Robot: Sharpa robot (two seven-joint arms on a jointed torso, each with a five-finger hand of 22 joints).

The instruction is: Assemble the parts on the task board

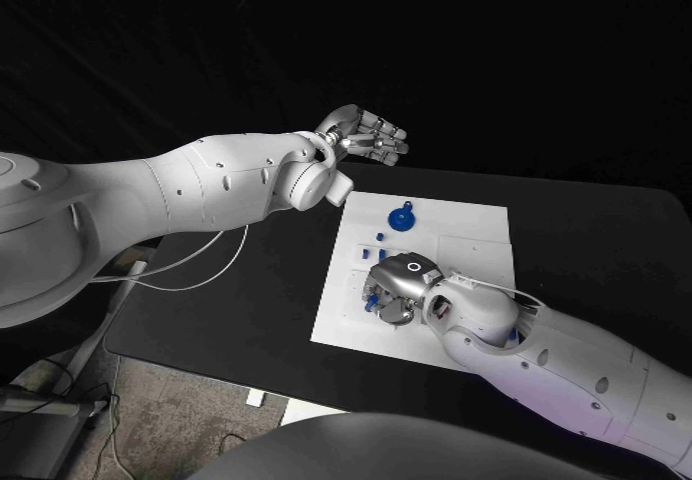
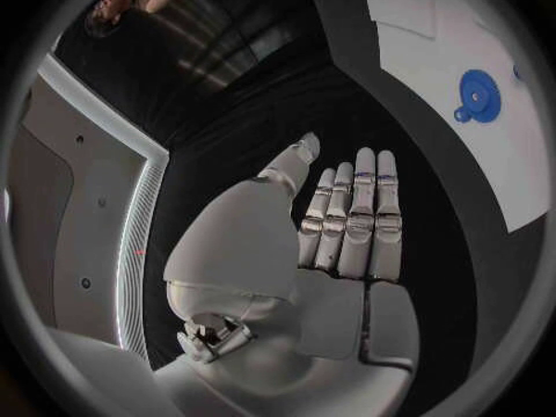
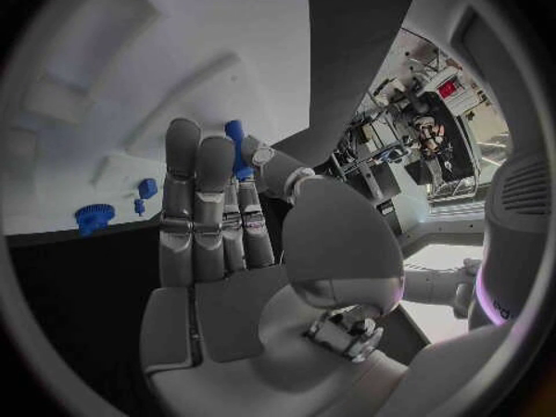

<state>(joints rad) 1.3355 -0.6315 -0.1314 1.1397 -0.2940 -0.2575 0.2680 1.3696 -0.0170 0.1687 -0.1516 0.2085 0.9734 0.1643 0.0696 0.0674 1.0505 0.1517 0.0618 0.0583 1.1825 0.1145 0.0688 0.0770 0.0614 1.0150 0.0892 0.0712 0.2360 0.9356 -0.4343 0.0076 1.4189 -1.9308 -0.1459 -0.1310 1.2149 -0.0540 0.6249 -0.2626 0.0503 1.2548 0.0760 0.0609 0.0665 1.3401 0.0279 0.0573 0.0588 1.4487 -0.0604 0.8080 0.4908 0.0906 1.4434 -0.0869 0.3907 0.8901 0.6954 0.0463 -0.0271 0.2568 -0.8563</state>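
The white task board lies in the middle of the black table. My right hand is low over the board's left half, palm towards it. Its thumb and a finger pinch a small blue peg, while the other fingers stay straight and side by side. More small blue parts sit under this hand. A blue gear lies near the board's far edge, also seen as the gear and the gear. My left hand hangs above the table beyond the board, its fingers straight, holding nothing.
Tiny blue pieces rest on the board between the gear and my right hand. The board's right half is bare white. Black table surrounds the board, and cables hang off the table's left edge.
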